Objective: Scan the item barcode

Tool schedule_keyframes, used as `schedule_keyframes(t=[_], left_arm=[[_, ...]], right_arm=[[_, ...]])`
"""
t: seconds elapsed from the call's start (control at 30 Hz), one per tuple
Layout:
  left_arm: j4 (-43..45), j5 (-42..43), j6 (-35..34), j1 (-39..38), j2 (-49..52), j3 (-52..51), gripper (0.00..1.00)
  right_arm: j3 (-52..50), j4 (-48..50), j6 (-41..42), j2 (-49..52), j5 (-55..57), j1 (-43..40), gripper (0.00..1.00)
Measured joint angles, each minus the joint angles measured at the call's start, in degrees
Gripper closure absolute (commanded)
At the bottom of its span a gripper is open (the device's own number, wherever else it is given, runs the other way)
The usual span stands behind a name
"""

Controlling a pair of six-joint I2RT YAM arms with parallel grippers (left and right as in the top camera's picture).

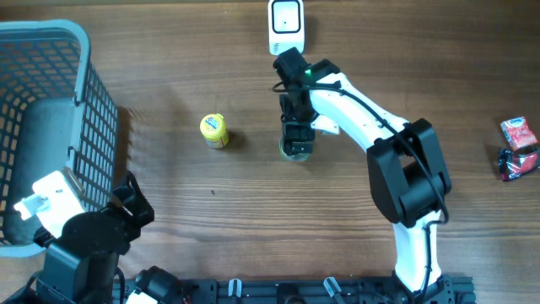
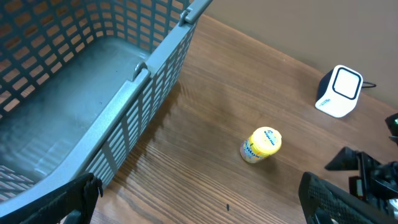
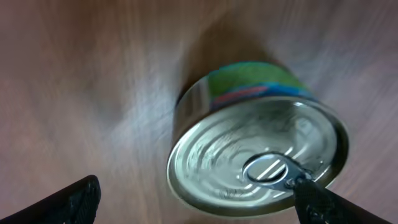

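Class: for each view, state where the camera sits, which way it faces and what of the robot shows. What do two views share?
Overhead: above the table, facing straight down; basket, yellow bottle, scanner; left arm and right arm show.
Left wrist: beside the basket, facing across toward the scanner; open left gripper tips at bottom corners.
Right wrist: facing down onto a can; open right gripper tips at bottom corners.
Shared: overhead and left wrist both show yellow bottle and scanner.
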Motion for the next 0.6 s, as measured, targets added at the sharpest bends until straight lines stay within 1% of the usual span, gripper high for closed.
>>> schedule_keyframes(t=[0.1,0.27,0.4,0.6], left_arm=[[0.00,0.00,0.00,0.00,0.00,0.00,0.00],[-0.02,0.00,0.00,0.00,0.00,0.00,0.00],[-0.02,-0.02,0.00,0.00,0.00,0.00,0.00],[-0.02,-0.02,0.00,0.00,0.00,0.00,0.00]], right_arm=[[-0.02,-2.95,-0.17,0.66,-2.19,-1.11,0.00],[-0.07,-2.64,-1.31,0.96,-4.68,-1.44,0.00],[-0.04,-3.65,-3.93,0.55,-4.90,-1.46,0.00],[0.37,-11.87,-5.33,-3.54,-4.90,-1.46,0.00]])
